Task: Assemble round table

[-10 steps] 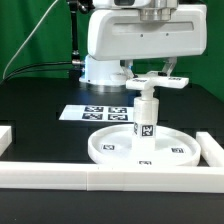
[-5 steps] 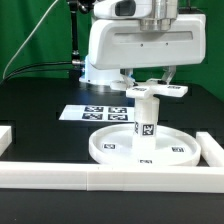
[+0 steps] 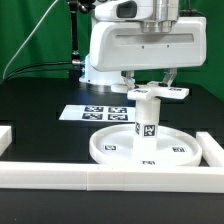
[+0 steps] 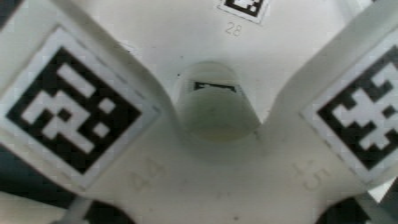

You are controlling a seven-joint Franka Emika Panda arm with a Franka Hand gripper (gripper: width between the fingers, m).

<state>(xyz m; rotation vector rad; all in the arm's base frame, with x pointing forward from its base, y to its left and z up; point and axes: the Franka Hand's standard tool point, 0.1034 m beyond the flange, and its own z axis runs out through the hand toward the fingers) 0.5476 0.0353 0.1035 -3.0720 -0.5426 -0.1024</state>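
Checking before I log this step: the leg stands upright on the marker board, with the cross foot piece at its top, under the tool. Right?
Not quite. The leg stands upright on the round disc, not on the marker board, which lies behind the disc; the exterior view shows this. The cross foot piece is at its top, under the tool, as you say.

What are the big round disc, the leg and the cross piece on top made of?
All three look like white plastic. The round disc has a smooth, matte, moulded rim. The cylinder leg is the same plain white. The cross-shaped foot piece looks matte with rounded edges up close. Their black-and-white tags look like printed stickers.
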